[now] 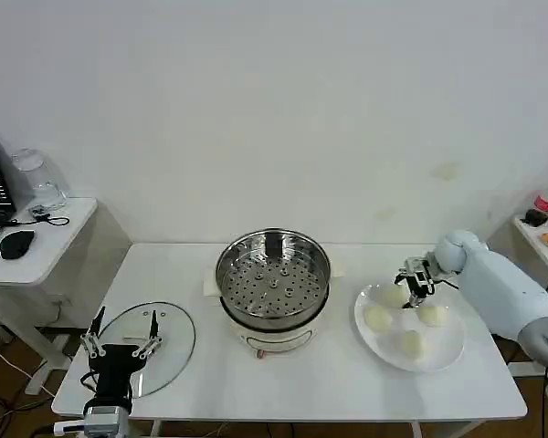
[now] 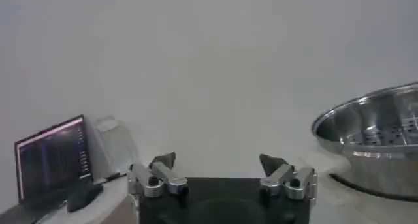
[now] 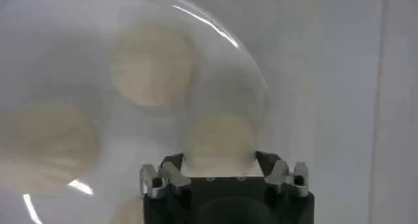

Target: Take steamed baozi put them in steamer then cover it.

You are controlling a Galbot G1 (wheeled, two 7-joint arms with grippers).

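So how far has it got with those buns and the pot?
Nothing is loaded yet: the steamer tray is bare and all four baozi sit on the plate. The right gripper is open around one bun. The left gripper waits open by the cover. Moving the buns and covering remain.

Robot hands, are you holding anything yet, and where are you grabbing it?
Nothing is held. The right gripper is open around a baozi on the plate, not yet closed. The left gripper is open above the cover.
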